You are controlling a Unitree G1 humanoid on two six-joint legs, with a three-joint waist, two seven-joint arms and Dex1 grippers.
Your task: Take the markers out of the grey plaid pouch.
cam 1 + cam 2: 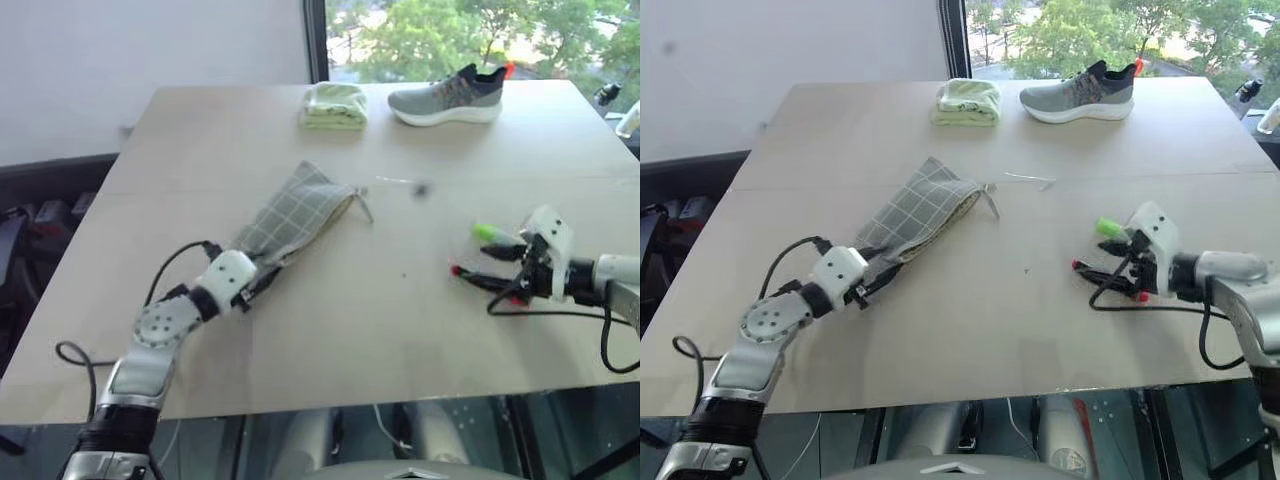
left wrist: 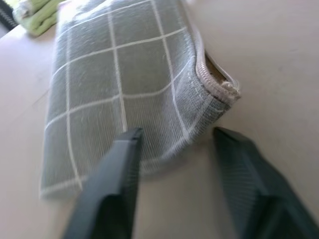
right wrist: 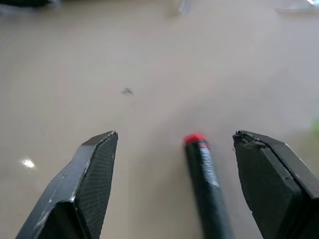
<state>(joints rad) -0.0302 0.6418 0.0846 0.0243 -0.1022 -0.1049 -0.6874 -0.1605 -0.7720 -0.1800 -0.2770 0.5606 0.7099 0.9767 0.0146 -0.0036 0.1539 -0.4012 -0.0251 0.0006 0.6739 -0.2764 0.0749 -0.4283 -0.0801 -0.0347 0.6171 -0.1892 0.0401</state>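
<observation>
The grey plaid pouch [image 1: 295, 215] lies flat on the table, slanting from mid-table toward my left arm, its zipper edge [image 2: 212, 79] slightly parted. My left gripper [image 1: 264, 274] is at the pouch's near end and stands open, with the pouch's corner [image 2: 164, 114] between the spread fingers. At the right, my right gripper [image 3: 174, 137] is open just above the table. The black marker with red ends [image 3: 204, 174] lies loose on the wood between its fingers. The yellow-green highlighter [image 1: 488, 232] lies on the table just beyond that gripper.
A grey sneaker [image 1: 445, 97] and a folded light-green cloth [image 1: 333, 105] sit at the table's far edge. A thin clear strip [image 1: 1030, 178] lies past the pouch. A black cable [image 1: 560, 315] trails from my right wrist.
</observation>
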